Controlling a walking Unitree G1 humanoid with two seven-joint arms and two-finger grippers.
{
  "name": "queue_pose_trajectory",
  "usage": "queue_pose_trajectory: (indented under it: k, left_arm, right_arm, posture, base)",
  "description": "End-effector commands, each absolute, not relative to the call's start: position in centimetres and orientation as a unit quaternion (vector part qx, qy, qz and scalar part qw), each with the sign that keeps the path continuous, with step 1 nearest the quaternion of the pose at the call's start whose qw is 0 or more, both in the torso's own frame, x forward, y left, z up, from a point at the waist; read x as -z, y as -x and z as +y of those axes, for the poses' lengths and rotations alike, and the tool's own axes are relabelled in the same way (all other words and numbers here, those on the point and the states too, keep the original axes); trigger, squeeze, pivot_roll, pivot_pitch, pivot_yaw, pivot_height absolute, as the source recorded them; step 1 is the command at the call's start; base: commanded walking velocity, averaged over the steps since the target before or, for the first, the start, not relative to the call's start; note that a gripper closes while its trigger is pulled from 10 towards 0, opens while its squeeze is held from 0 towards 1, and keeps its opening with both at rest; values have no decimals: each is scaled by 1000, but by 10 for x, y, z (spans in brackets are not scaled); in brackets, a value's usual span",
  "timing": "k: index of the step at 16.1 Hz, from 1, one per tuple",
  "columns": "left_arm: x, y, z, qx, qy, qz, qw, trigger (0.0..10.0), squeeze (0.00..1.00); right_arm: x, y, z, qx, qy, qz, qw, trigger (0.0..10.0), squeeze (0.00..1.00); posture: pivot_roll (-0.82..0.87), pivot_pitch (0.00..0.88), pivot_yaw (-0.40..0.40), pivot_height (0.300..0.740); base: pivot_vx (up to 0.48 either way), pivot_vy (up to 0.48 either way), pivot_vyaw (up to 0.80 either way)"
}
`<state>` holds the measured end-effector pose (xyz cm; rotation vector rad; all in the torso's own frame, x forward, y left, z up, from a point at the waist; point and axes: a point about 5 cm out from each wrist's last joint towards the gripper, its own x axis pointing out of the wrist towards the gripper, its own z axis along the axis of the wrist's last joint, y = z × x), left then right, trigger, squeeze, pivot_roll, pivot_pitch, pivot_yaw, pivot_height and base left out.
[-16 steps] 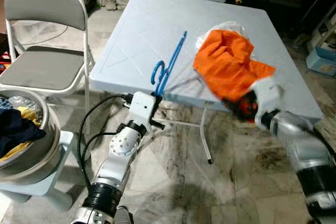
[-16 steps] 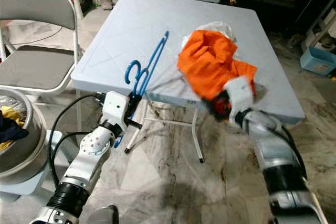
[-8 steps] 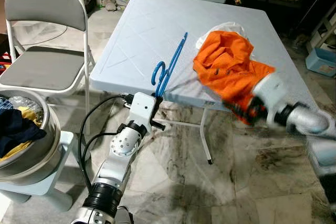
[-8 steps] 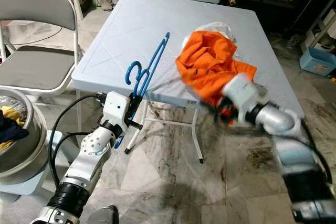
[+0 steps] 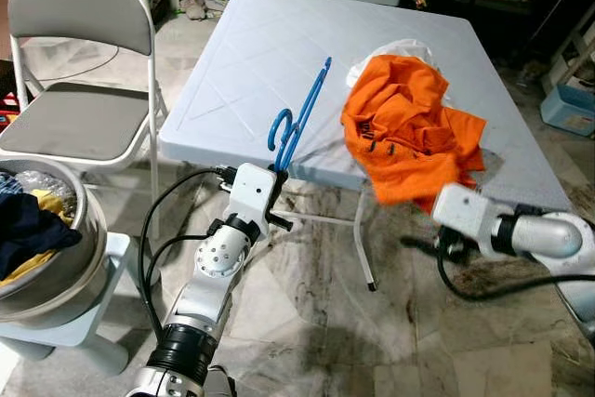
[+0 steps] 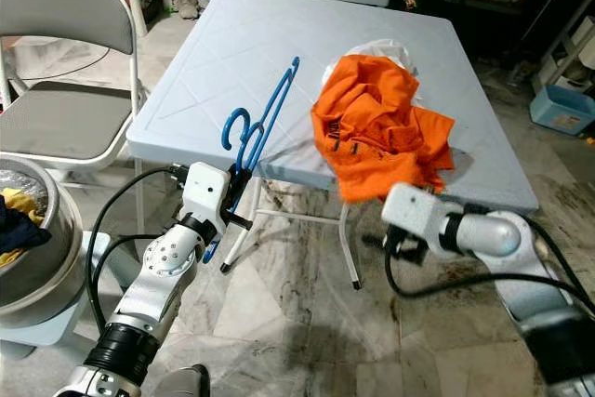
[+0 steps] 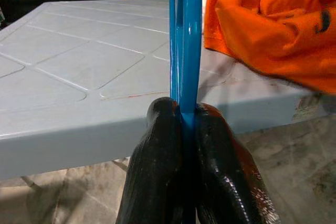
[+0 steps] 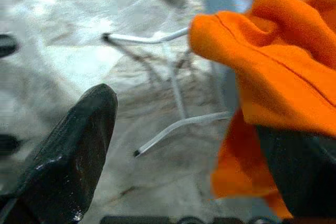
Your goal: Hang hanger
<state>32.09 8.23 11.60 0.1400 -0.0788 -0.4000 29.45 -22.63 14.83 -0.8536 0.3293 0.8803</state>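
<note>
Left eye view: pale surface (image 5: 242, 53) carried a soft orange shirt (image 5: 404, 127) and a stiff, light blue hanger (image 5: 299, 114) overhanging its edge, clamped in the left gripper (image 7: 182, 129). Right gripper (image 8: 184, 145) jaws stood apart below.

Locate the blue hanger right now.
The blue hanger lies at the near edge of the table, left of the orange shirt, its middle clamped by the left gripper.

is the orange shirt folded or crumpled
Crumpled. The orange shirt lies bunched in loose folds on the table, one corner drooping over the near edge, beside the blue hanger.
</note>
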Motion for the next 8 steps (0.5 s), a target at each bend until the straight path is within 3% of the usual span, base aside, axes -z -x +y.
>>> queue_pose_trajectory:
  k: [1, 8]
  left_arm:
    - [-120, -322, 77, 206, -71, -45, 975, 10000, 0]
    - [-120, -322, 78, 206, -72, -46, 975, 10000, 0]
  right_arm:
    - [-148, -290, -230, -424, 404, 173, 792, 10000, 0]
    - [-140, -287, -230, -437, 391, 199, 785, 10000, 0]
  posture:
    - [204, 89, -135, 740]
    - [209, 85, -129, 740]
  base:
    - [0, 0, 0]
    - [0, 0, 0]
